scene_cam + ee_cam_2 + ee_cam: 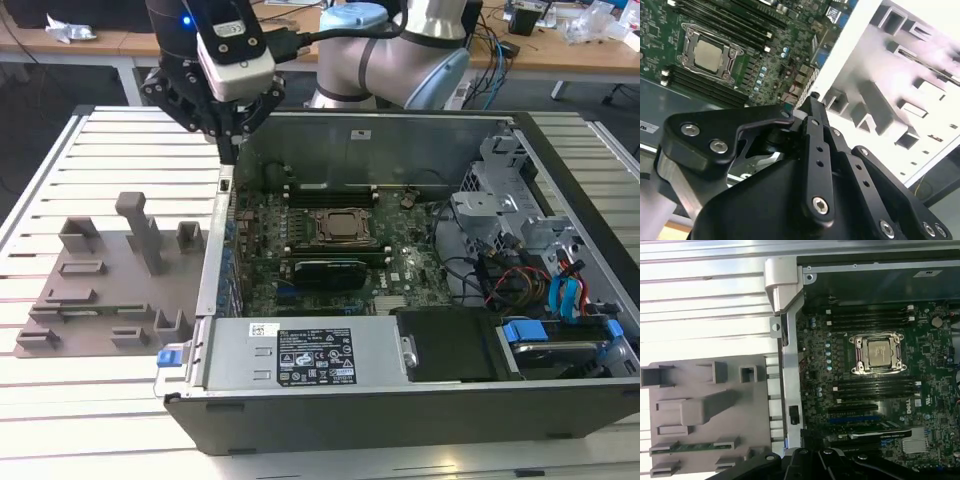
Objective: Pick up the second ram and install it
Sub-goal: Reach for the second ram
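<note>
The gripper (233, 150), clenched and empty, hangs just above the case wall (213, 260); the second ram (690, 446) lies outside that wall. Lowering here could strike the wall edge.

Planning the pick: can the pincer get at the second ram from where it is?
Probably yes. The second ram lies exposed in the grey fixture outside the case, with nothing over it. The pincer hangs above the case's wall, and the tall fixture post stands apart from the ram.
</note>
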You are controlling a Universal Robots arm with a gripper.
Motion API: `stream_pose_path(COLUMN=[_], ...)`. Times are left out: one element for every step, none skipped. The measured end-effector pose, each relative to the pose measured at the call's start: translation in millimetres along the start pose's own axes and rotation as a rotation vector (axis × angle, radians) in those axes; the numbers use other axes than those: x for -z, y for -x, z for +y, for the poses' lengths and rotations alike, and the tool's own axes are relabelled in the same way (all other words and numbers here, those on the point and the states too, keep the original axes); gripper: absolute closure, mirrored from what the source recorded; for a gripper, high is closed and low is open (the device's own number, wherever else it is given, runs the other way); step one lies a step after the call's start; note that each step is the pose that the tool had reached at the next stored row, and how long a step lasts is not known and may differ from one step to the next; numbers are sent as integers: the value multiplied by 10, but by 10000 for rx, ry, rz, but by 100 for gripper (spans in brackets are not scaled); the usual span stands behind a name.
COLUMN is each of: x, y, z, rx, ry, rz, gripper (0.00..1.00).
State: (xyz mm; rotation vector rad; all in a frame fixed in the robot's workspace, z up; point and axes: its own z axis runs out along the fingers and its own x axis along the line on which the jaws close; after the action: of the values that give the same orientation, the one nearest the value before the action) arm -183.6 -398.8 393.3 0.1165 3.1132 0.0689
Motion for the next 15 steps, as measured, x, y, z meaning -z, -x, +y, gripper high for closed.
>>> stream_pose_path(x=[1, 3, 4, 5, 6, 8, 10, 10, 11, 12, 13, 15, 16, 16, 16], y=[-51, -105, -143, -191, -236, -331, -390, -434, -486, -537, -596, -640, -700, -744, -780], z=[-4, -8, -11, -14, -18, -25, -29, -33, -36, -40, -45, -48, -52, -56, -58], rx=[1, -1, -1, 0, 1, -1, 1, 1, -1, -1, 0, 0, -1, -1, 0], ry=[0, 0, -1, -1, 0, 1, -1, 0, 0, 0, 0, 0, 0, 0, 0], rz=[0, 0, 0, 0, 0, -2, 0, -1, -1, -1, -2, -1, -1, -2, -1], gripper=[90, 90, 90, 90, 90, 90, 90, 90, 90, 90, 90, 90, 90, 90, 90])
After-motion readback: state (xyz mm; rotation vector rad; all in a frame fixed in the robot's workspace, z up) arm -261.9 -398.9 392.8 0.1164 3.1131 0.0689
